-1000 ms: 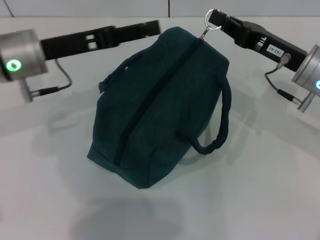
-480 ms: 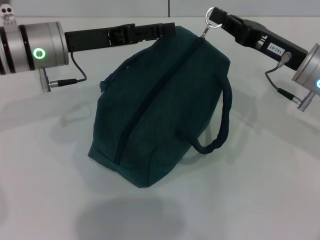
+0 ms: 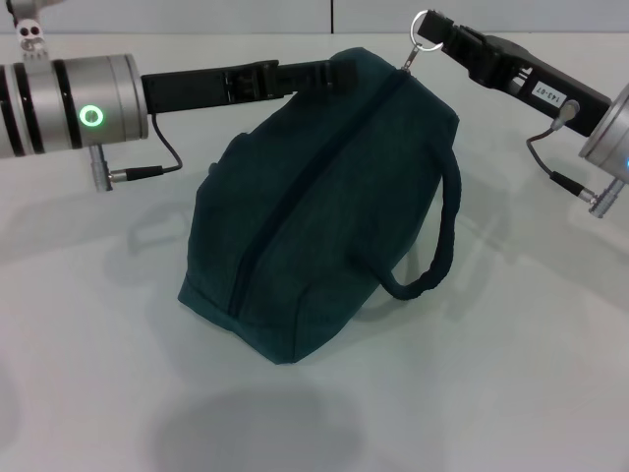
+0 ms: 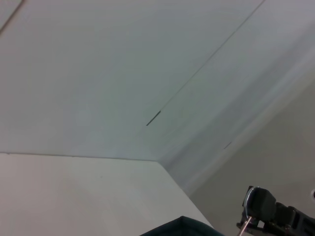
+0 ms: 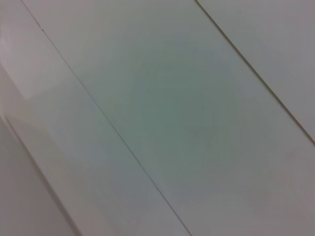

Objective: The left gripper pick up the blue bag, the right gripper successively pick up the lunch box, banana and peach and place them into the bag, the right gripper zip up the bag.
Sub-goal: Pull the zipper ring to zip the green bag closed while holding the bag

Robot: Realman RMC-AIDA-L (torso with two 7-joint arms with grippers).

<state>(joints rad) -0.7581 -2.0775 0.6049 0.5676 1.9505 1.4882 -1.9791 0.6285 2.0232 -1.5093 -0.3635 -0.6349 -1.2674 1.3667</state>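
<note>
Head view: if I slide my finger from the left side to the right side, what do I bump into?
Left gripper → blue bag → ring pull → right gripper.

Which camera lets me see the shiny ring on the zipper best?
The head view: the ring pull hangs clear in the right gripper above the blue bag. The left wrist view catches it small and partly hidden; the right wrist view misses it.

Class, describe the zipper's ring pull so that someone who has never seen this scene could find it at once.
Start from the big dark teal bag in the middle of the white table. Follow its long closed zipper to the bag's far, raised end, where the right gripper holds the ring pull. It is the only small silver metal loop there, unlike the thick fabric handles.
</note>
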